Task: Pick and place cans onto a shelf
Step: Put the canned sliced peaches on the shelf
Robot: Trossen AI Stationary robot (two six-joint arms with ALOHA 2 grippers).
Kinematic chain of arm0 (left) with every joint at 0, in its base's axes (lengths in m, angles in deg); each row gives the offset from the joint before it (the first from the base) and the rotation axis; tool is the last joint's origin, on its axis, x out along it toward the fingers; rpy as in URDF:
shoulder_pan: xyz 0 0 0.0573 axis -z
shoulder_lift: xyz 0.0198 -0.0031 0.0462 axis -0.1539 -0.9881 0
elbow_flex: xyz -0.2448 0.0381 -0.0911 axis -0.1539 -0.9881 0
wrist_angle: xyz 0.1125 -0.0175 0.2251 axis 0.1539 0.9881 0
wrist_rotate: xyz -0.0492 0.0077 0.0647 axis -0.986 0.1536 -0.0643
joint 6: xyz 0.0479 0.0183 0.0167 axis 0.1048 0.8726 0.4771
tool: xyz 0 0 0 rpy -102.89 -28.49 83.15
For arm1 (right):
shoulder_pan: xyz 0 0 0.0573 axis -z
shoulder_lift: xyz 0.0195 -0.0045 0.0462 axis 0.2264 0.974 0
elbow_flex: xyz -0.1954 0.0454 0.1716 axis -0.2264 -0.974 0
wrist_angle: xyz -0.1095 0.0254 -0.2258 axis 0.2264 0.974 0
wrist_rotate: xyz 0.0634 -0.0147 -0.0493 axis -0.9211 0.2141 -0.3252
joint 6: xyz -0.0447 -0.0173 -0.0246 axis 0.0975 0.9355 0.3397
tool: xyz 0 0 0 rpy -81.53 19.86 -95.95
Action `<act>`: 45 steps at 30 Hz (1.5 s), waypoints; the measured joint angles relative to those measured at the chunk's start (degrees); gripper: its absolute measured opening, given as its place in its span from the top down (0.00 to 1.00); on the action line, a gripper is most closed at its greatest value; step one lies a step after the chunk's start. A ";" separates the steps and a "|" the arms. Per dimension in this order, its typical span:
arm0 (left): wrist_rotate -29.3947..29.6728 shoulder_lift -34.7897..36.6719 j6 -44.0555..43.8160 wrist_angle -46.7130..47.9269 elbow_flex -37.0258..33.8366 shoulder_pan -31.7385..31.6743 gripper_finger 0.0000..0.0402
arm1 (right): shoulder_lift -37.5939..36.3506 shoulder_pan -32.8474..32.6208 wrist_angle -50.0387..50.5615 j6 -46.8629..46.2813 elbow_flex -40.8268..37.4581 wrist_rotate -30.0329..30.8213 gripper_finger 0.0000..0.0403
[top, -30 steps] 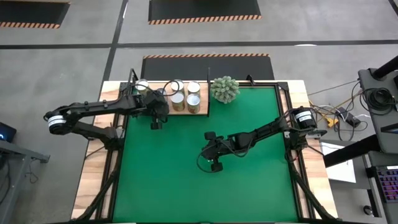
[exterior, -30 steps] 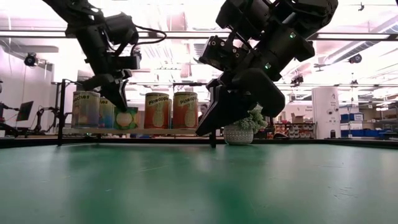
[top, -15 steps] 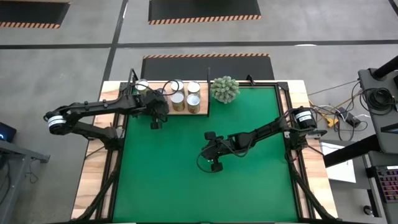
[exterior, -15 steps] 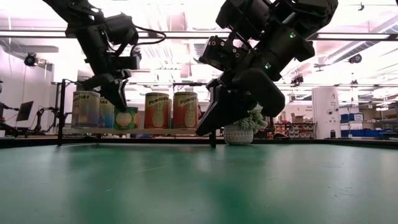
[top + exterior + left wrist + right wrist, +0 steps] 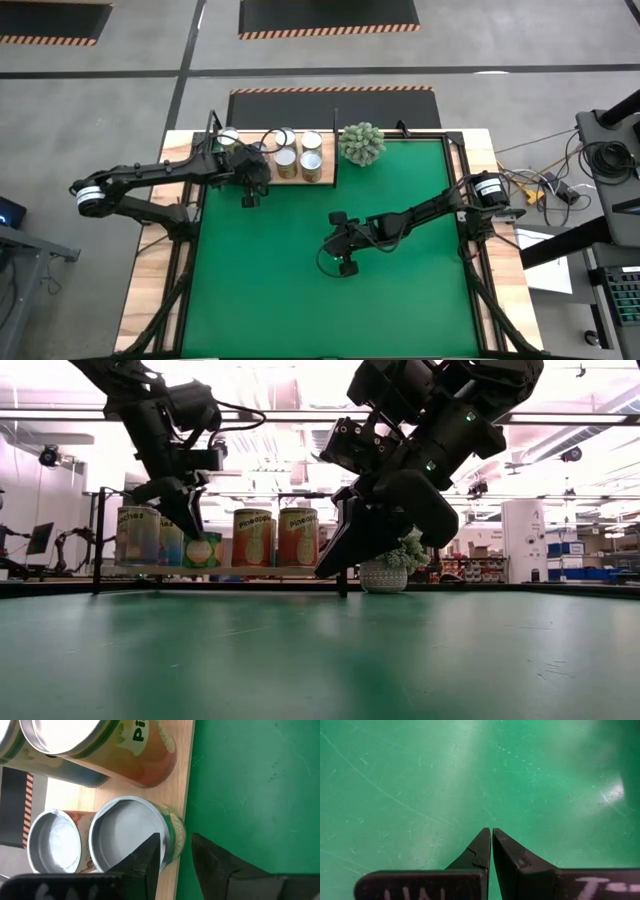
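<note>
Risk, tipping: we are judging the nearest can [image 5: 135,837] to be the one most exposed, because the left gripper [image 5: 176,857] is hanging directly over its rim at the shelf's front edge; a sideways or downward move with the fingers this close could be knocking it off the board onto the mat.
Risk, chain contact: we are noting that the cans are standing packed together, so a push on one could be shifting its neighbours.
Cans, look: we are seeing cylindrical tins with shiny silver-white tops and tan, orange and green printed sides, standing upright in the low view.
Cans, position: we are finding the group of cans [image 5: 298,158] on the shelf [image 5: 185,780] at the far left corner of the table, just beside the plant [image 5: 361,143]; the exact count is hard to confirm, since the left arm is covering part of the board from above.
Shelf, look: we are reading it as a pale wooden board lying against the green mat [image 5: 400,260].
Left fingers [image 5: 215,865]: we are seeing them slightly spread, gripping nothing, one above the can's top and one above the mat.
Right gripper [image 5: 491,845]: we are seeing it waiting over the mat's middle, well apart from the shelf, fingers pressed together and empty.
</note>
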 joint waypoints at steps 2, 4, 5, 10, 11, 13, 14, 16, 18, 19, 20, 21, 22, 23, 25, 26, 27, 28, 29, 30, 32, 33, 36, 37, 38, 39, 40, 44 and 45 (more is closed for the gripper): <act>0.00 0.00 -0.15 0.02 0.00 0.00 0.77 | 0.00 -0.02 0.02 -0.03 0.00 0.00 0.98; 0.00 0.07 -0.50 0.04 0.00 0.00 0.77 | 0.00 0.00 0.02 -0.02 0.00 0.00 0.98; -0.01 0.09 -0.64 0.32 0.08 0.00 0.77 | 0.00 0.00 0.02 0.00 0.00 0.00 0.98; -0.11 0.13 -1.59 4.49 2.90 0.02 0.77 | 0.00 0.00 0.02 -0.04 0.00 0.00 0.98; -0.13 0.13 -1.73 5.45 3.69 0.02 0.77 | 0.00 0.00 0.02 -0.06 0.00 0.00 0.98; -0.16 0.13 -2.40 6.99 5.58 0.02 0.77 | 0.00 -0.02 0.02 -0.18 0.00 0.00 0.98; -0.17 0.13 -2.49 7.45 6.41 0.02 0.77 | 0.00 -0.02 0.04 -0.36 0.00 0.00 0.98; -0.15 0.15 -2.12 8.61 7.65 0.02 0.77 | 0.00 -0.02 0.04 -0.46 0.00 0.00 0.98; 0.13 0.15 -1.51 8.60 8.27 -0.15 0.78 | 0.00 -0.02 0.06 -0.46 0.00 0.00 0.98; 0.62 0.13 -1.25 8.11 8.41 -0.31 0.79 | 0.00 -0.02 0.07 -0.42 0.00 0.00 0.98; 1.07 0.11 -1.16 7.65 8.41 -0.44 0.81 | 0.00 -0.02 0.10 -0.38 0.00 0.01 0.98; 1.20 0.00 -1.14 7.48 8.41 -0.65 0.83 | 0.00 -0.02 0.10 -0.33 0.00 0.00 0.98; 1.36 -0.23 -1.14 7.41 8.38 -0.79 0.86 | 0.00 -0.02 0.12 -0.28 0.00 0.00 0.98; 1.38 -0.46 -1.20 7.42 8.36 -0.90 0.90 | 0.00 -0.02 0.12 -0.26 0.00 0.00 0.98; 1.36 -1.12 -1.42 7.36 8.35 -1.12 0.97 | 0.00 -0.02 0.12 -0.22 0.00 0.00 0.98; 1.36 -1.53 -1.46 7.28 8.35 -1.24 0.98 | 0.00 -0.02 0.12 -0.22 0.00 0.00 0.98; 1.37 -2.03 -1.48 7.25 8.35 -1.36 0.98 | 0.00 -0.02 0.12 -0.20 0.00 0.00 0.98; 1.38 -2.59 -1.46 7.15 8.35 -1.40 0.98 | 0.00 -0.02 0.12 -0.16 0.00 0.00 0.98; 1.38 -3.18 -1.46 6.93 8.32 -1.42 0.97 | 0.00 -0.02 0.12 -0.15 0.00 0.00 0.98; 1.38 -3.82 -1.46 6.71 8.31 -1.42 0.97 | 0.00 -0.02 0.12 -0.15 0.00 0.00 0.98; 1.44 -5.02 -1.09 6.60 8.31 -1.45 0.99 | 0.00 -0.02 0.14 -0.15 0.00 0.00 0.98; 1.49 -5.56 -0.93 6.66 8.29 -1.58 0.99 | 0.00 -0.02 0.17 -0.15 0.00 0.00 0.98; 2.15 -6.87 -0.79 6.62 8.26 -2.17 1.00 | 0.00 -0.02 0.21 -0.15 0.00 0.00 0.98; 2.24 -7.26 -0.79 6.64 8.26 -2.34 1.00 | 0.00 -0.02 0.21 -0.13 0.00 0.00 0.98; 2.23 -7.57 -0.79 6.65 8.26 -2.57 1.00 | 0.00 -0.02 0.21 -0.13 0.00 0.00 0.98; 2.25 -7.88 -0.79 6.63 8.26 -2.76 1.00 | 0.00 -0.02 0.23 -0.13 0.00 0.00 0.98; 2.25 -8.02 -0.79 6.60 8.26 -2.86 1.00 | 0.00 -0.02 0.23 -0.13 0.00 0.00 0.98; 2.25 -8.24 -0.79 6.91 8.26 -3.26 1.00 | -0.02 -0.02 0.25 -0.13 0.00 0.00 0.98; 2.25 -8.23 -0.79 6.98 8.26 -3.26 1.00 | -0.02 -0.02 0.26 -0.13 0.00 0.00 0.98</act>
